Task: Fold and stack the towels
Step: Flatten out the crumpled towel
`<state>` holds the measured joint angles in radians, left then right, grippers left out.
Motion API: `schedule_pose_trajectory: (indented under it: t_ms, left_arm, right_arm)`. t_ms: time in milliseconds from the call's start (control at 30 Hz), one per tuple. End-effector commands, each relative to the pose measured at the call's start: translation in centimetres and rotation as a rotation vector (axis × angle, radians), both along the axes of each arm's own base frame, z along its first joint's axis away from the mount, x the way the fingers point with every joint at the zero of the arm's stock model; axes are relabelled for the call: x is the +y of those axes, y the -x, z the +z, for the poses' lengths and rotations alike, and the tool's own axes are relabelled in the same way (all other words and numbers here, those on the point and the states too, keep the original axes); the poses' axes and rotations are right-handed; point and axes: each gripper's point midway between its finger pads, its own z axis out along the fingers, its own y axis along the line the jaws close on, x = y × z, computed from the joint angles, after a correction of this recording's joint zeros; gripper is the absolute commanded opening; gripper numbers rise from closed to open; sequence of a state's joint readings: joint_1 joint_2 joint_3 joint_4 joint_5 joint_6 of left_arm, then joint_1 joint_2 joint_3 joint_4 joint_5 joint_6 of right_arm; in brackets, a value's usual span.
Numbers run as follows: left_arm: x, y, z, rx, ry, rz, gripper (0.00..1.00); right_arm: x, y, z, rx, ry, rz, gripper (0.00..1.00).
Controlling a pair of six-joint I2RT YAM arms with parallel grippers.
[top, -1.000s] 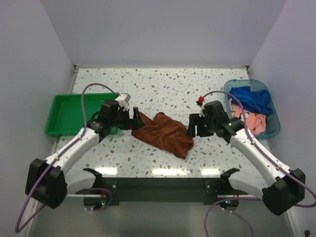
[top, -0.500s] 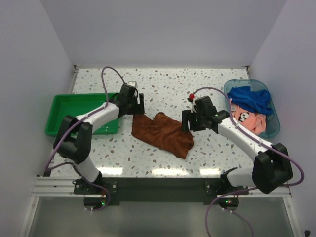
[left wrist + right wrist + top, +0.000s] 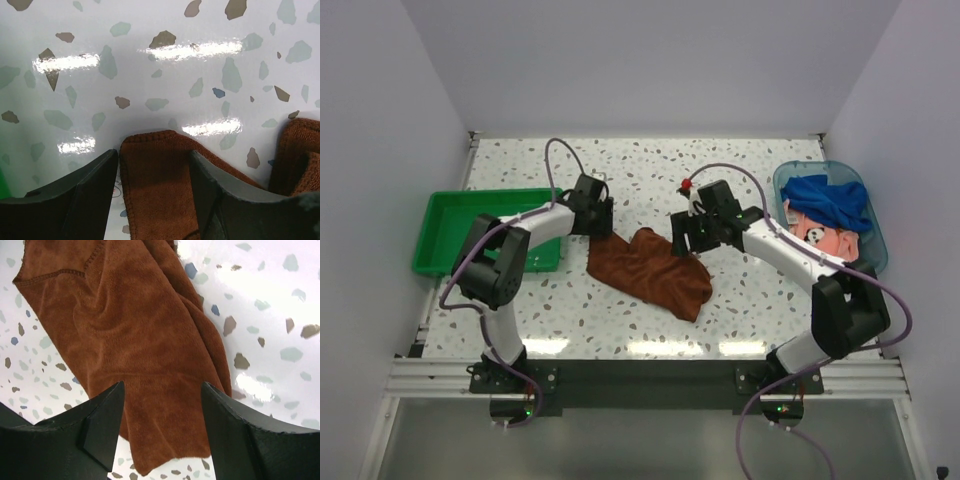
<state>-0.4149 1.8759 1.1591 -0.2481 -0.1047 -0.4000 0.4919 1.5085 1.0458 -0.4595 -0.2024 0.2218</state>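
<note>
Starting at the left, the green tray (image 3: pixel 445 235) sits by the table (image 3: pixel 620 170) edge. No folded pile shows on it or anywhere else, so the job looks like it is right at its start. Next comes the left arm, bent at the elbow and reaching low across the table. The left gripper (image 3: pixel 598 218) is down at the far left corner of the rust-brown towel (image 3: pixel 650 270). In the left wrist view its fingers (image 3: pixel 75 200) are apart, one on each side of that corner. A thin strip of table shows beside the cloth, so it is not pinching yet. The towel lies in the middle of the table, bunched and wrinkly, not flat and not folded. Above the towel's far edge is the right gripper (image 3: pixel 688 235). Its fingers (image 3: pixel 250 440) are spread wide with the cloth under them, and it holds nothing. The right arm bends in from the right side to get there. Last, at the far right, the clear blue tub (image 3: pixel 875 250) has a blue towel (image 3: pixel 830 200) and a pink towel (image 3: pixel 817 240) heaped inside, waiting their turn. I think all the folding and stacking is left to do.
</note>
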Motion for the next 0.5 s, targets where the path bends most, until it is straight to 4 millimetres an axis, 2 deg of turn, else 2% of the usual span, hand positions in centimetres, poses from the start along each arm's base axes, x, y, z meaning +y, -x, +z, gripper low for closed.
schedule_pose_trajectory:
  t_ms: [0, 33, 67, 133, 167, 200, 233, 267, 333, 367, 400, 433, 467]
  left_arm:
    - [-0.9, -0.9, -0.3, -0.016, 0.021, -0.034, 0.63]
    - [-1.0, -0.8, -0.5, -0.011, 0.032, -0.038, 0.61]
    - [-1.0, -0.4, -0.8, -0.004, 0.034, -0.042, 0.55]
    - [-1.2, -0.2, -1.0, 0.000, 0.042, -0.052, 0.49]
    - [-1.2, -0.1, -1.2, 0.003, 0.042, -0.055, 0.42]
    - [-1.1, 0.1, -1.4, 0.009, 0.039, -0.058, 0.38]
    - [-1.2, 0.1, -1.4, 0.008, 0.041, -0.065, 0.34]
    - [-1.2, 0.2, -1.5, 0.011, 0.039, -0.068, 0.26]
    - [-1.2, 0.3, -1.7, 0.016, 0.037, -0.082, 0.17]
    - [-1.3, 0.1, -1.5, 0.011, 0.036, -0.088, 0.03]
    - [-1.2, 0.1, -1.6, 0.014, 0.031, -0.091, 0.00]
    - [-1.0, 0.1, -1.7, 0.021, 0.022, -0.089, 0.00]
    - [-1.1, -0.3, -1.3, 0.011, 0.017, -0.093, 0.00]
  right_arm:
    - [2.3, -1.9, 0.9, -0.064, -0.026, 0.089, 0.66]
    - [2.6, -2.0, 0.6, -0.061, -0.017, 0.099, 0.67]
    - [2.9, -2.6, 0.7, -0.070, -0.015, 0.105, 0.67]
    - [3.2, -3.1, -0.7, -0.052, 0.015, 0.113, 0.68]
    - [3.4, -3.7, -0.6, -0.063, 0.019, 0.113, 0.68]
    - [3.3, -3.9, -1.8, -0.045, 0.045, 0.120, 0.68]
    - [3.0, -4.5, -2.1, -0.055, 0.070, 0.109, 0.68]
    - [3.0, -5.0, -2.3, -0.061, 0.083, 0.108, 0.68]
    - [2.7, -5.5, -3.4, -0.059, 0.118, 0.113, 0.68]
    - [2.8, -6.0, -3.5, -0.065, 0.124, 0.116, 0.68]
    - [2.9, -6.1, -3.8, -0.064, 0.134, 0.131, 0.67]
    - [2.9, -6.0, -4.9, -0.036, 0.148, 0.140, 0.66]
    - [3.2, -6.1, -5.1, -0.030, 0.139, 0.155, 0.65]
